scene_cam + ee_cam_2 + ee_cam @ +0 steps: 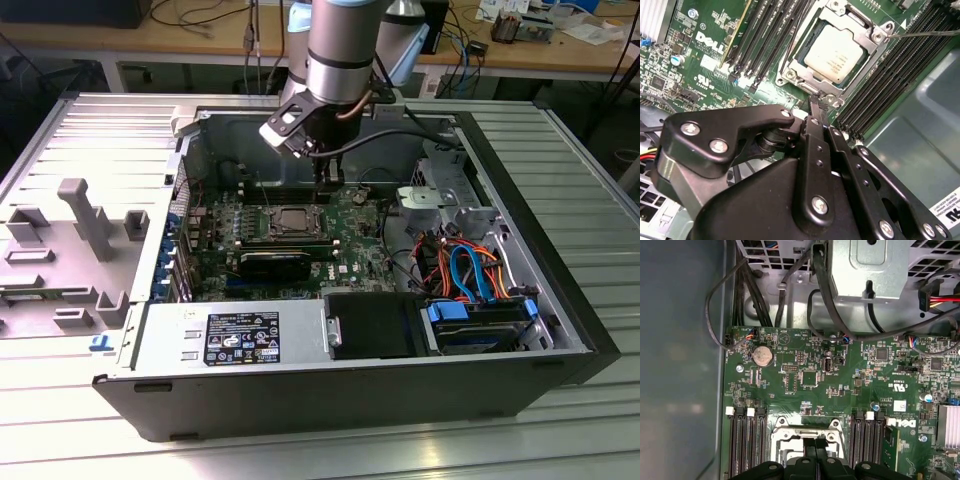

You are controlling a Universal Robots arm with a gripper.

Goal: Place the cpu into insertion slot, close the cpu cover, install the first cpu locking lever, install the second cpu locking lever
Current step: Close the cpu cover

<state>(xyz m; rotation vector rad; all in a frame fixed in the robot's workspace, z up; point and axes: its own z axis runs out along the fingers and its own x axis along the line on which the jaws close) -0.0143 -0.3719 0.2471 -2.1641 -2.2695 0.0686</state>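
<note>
The cpu (832, 52) is seen seated in the insertion slot (791, 74) on the green motherboard (355, 240); its dull metal top is framed by the window of the cpu cover (862, 40), which is laid flat over it. A thin metal lever rod (920, 34) is seen standing out from one corner of the socket, across the neighbouring memory slots (900, 65); whether it is latched cannot be told.

The gripper (816, 102) is held low over the board, its tips just beside the socket's edge; the fingers (812, 145) are pressed together, and nothing is seen pinched between them; whether the board is touched cannot be told.

In the exterior view the gripper is found at about one o'clock of the socket; the power supply (240, 335) is placed at six o'clock of it, the drive bay (475, 325) at about four o'clock, and a grey foam insert (80, 240) well apart at nine o'clock, outside the open computer case (300, 400). A coin cell battery (762, 356) is shown on the board in the first wrist view.
</note>
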